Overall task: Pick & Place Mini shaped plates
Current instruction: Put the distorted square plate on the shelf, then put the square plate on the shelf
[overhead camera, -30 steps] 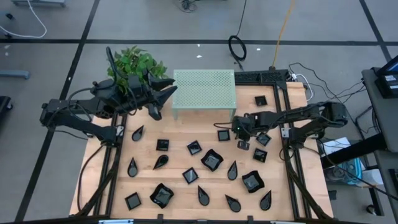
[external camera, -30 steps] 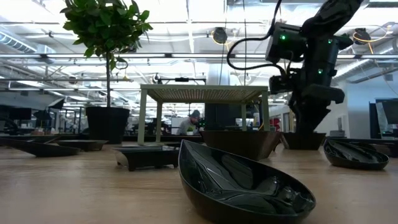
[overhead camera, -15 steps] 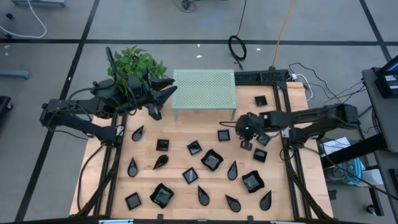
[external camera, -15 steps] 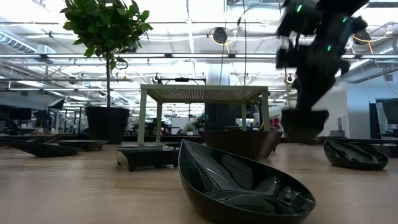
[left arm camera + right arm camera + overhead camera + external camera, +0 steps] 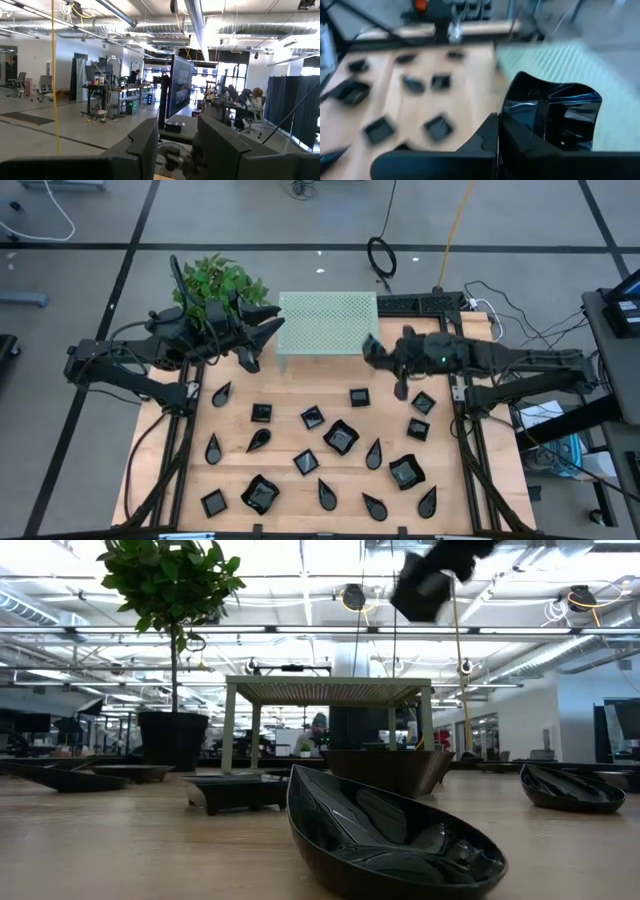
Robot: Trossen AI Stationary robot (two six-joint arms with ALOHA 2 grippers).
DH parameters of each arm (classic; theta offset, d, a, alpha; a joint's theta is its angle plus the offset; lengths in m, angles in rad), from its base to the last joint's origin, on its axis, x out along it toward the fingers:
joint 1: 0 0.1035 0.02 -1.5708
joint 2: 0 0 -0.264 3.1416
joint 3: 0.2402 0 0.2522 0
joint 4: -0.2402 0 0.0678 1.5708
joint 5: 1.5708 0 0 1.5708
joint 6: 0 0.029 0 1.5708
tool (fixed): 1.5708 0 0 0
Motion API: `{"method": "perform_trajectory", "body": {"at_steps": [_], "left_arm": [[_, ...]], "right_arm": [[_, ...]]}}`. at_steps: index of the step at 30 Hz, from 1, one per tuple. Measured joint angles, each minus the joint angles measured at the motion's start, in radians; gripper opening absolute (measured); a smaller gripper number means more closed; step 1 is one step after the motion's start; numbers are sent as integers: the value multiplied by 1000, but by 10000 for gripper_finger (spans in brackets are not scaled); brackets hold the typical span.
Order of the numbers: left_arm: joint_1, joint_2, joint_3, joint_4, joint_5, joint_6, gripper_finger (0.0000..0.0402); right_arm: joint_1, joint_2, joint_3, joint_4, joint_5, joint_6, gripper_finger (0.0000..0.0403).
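Several mini shaped plates, glossy and black, lie scattered on the wooden table [image 5: 290, 405]: squares [image 5: 261, 412], teardrops [image 5: 373, 452] and larger wavy-edged ones [image 5: 341, 437]. My right gripper [image 5: 376, 352] is shut on one small square plate [image 5: 551, 116], high in the air by the right end of the green perforated rack [image 5: 328, 320]. The low view shows that plate [image 5: 428, 582] far above the table. My left gripper [image 5: 268, 328] waits open, raised beside the potted plant [image 5: 222, 280], touching nothing. My right gripper pinches the square plate by one rim [image 5: 516, 120] between its two fingers. The fingers come from the table's right side, about level. The plate stands tipped up on edge beyond the fingertips, its glossy hollow toward the wrist camera, lifted clear of table and rack.
The green rack stands on legs at the table's far middle. The plant pot stands at the far left. Plates fill the middle and near parts of the table; one large teardrop [image 5: 390, 835] lies close to the low camera. Black frame rails [image 5: 465, 440] run along both sides.
My right gripper has lifted the square plate off the table's right middle and carried it up and toward the far edge, to the rack's right end. It has tipped from pointing steeply down to nearly level, so the plate now stands on edge.
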Motion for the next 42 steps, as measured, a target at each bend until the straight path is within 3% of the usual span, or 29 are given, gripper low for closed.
{"method": "perform_trajectory", "body": {"at_steps": [7,18,24,30,42], "left_arm": [[0,0,0,3,0,-9,145],[0,0,0,3,29,-171,145],[-1,0,0,3,120,-215,145],[0,0,0,2,133,-237,145],[0,0,0,-58,135,-233,145]], "right_arm": [[-142,195,138,6,2,-119,0],[-292,452,233,-7,32,-41,0],[-319,497,242,-42,86,-16,0],[-324,507,242,-54,83,-16,5],[-323,479,242,-42,82,-48,107]]}}
